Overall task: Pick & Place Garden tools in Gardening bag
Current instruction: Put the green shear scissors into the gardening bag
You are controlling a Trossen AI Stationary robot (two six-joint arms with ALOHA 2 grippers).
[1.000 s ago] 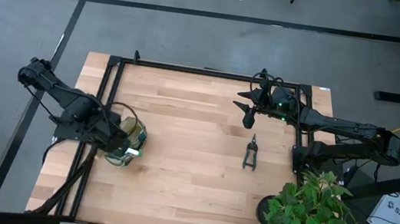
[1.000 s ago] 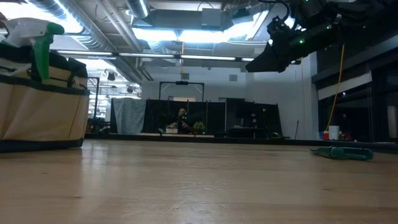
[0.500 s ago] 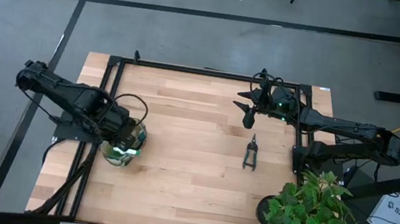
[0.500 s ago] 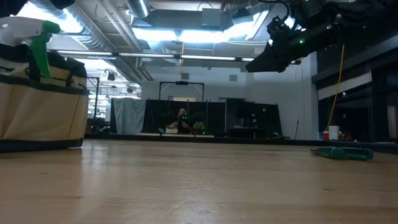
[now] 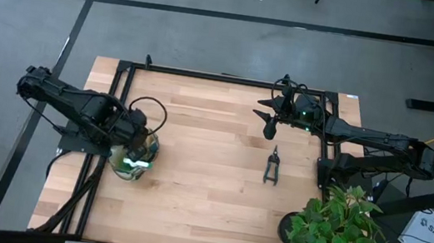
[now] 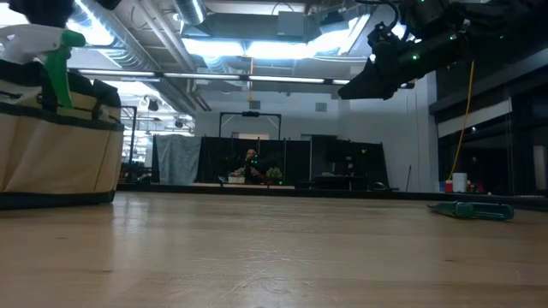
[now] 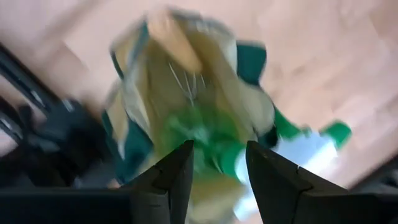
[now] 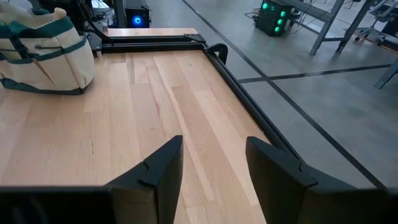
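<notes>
On wooden table (image 5: 204, 153), our left gripper (image 7: 217, 163) hangs apart over soft bag (image 5: 134, 151), right gripper (image 8: 214, 163) apart; stiff shears (image 5: 272, 167) need handle grip.

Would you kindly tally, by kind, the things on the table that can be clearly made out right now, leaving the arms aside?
Gardening bag: 1
Spray bottle, standing in the bag: 1
Pruning shears, lying on the table: 1
Potted plant: 1
Total: 4 (anything else inside the bag is too blurred to count)
</notes>
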